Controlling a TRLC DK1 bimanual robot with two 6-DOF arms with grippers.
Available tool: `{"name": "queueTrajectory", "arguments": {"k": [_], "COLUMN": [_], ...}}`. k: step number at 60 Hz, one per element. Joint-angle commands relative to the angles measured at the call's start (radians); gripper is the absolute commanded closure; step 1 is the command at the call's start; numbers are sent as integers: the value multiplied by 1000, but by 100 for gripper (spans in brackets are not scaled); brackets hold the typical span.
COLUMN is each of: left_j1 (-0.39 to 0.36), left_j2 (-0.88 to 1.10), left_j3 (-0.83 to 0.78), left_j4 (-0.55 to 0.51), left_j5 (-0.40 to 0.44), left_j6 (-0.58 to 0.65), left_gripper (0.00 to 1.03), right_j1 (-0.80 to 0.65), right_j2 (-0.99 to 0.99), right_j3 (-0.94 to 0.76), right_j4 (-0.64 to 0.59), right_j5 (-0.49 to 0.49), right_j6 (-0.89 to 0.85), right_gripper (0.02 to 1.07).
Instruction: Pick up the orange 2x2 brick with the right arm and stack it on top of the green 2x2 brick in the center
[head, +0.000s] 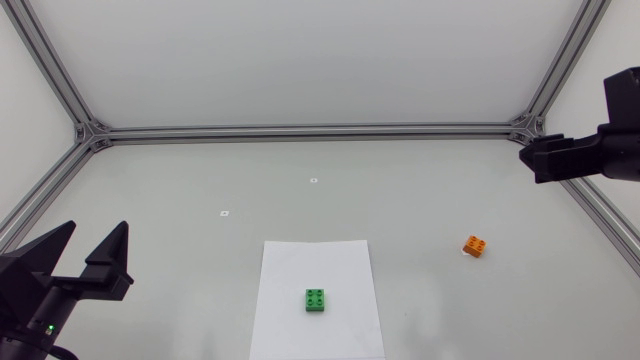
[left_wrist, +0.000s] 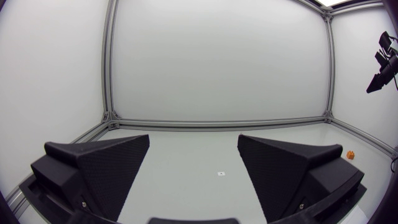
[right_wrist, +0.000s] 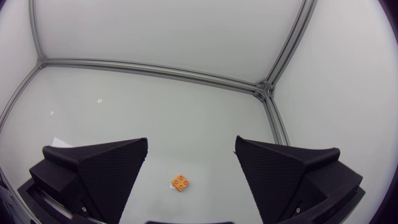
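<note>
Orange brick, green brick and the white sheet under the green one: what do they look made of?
Orange brick: apparently moulded plastic, even colour, round studs on top. Green brick: the same look, studded, likely plastic. White sheet: thin, flat, matte with straight edges, probably paper, though thin card cannot be ruled out.

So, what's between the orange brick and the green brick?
Nothing stands between orange brick and green brick: only bare table and part of the white sheet, per the head view.
</note>
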Motion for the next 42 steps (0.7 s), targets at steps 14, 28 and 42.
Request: {"name": "queueTrajectory", "arguments": {"k": [14,28,42], "left_j1": [3,3,3], "left_j2": [-8,-8,-8], "left_j3": [-41,-41,-41], "left_j4": [-15,-15,-15], "left_j5": [4,4,4], "left_j6": [11,13,13], "left_gripper": [4,4,4], "right_j1": [-51,-58,-69], "right_j2": [275,398,514], "right_j3": [149,160,181], "right_j4": [-166,-209,-275], "right_j5": [-7,-21,-19], "right_j6": [-250,-379,-540], "right_gripper": [7,7,7]}}
